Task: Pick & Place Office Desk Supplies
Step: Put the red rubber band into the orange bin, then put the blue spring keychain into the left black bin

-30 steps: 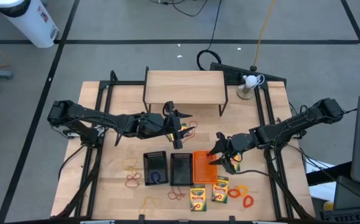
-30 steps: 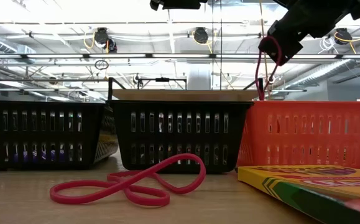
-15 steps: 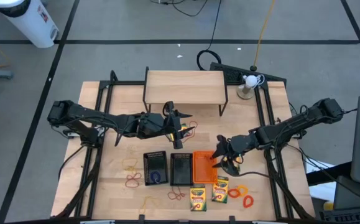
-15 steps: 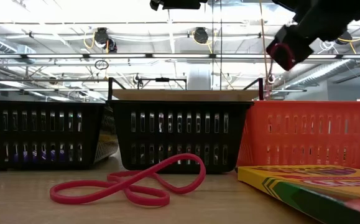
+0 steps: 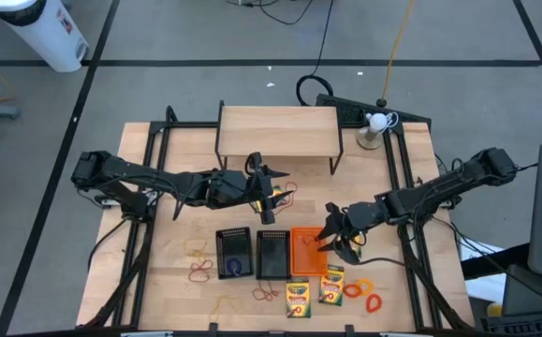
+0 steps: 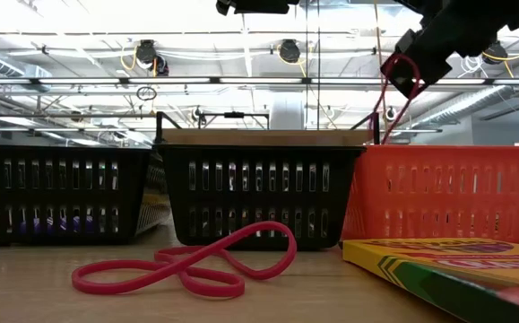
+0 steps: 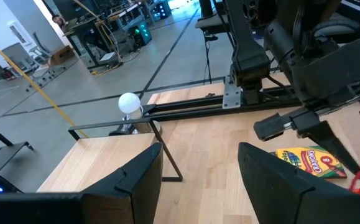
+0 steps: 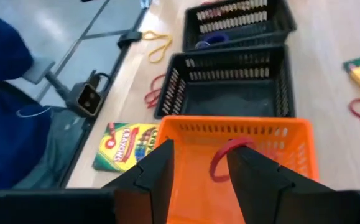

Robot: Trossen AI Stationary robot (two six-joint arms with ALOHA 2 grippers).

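Note:
Three mesh trays stand in a row near the table's front: two black (image 5: 234,253) (image 5: 272,253) and one orange (image 5: 306,251). My right gripper (image 5: 334,236) hovers over the orange tray (image 8: 242,134), fingers apart, with a red rubber band (image 6: 386,103) hanging from it. Two crayon boxes (image 5: 299,298) (image 5: 331,284) lie in front of the trays. My left gripper (image 5: 271,195) waits open above mid-table, nothing between its fingers (image 7: 198,174); thin bands (image 5: 287,195) lie on the wood beside it. My right gripper carries the red rubber band by its upper loop (image 8: 224,158), which lies against the inner side of one finger (image 8: 254,174) rather than pinched between both. The fingers slant down from the table's right. The band hangs slack; its lower end drops behind the orange tray's wall (image 6: 376,135).
Loose rubber bands lie on the table left of the trays (image 5: 200,271), in front of them (image 5: 266,293) and at the right (image 5: 364,290); one pink-red band (image 6: 187,265) lies before the black trays. A wooden shelf (image 5: 278,131) and a white ball (image 5: 375,122) stand at the back.
The red band at my right gripper hung straight into the orange tray, then bunched up at the fingertips, and now hangs again, slanting. The gripper has stayed over the tray.

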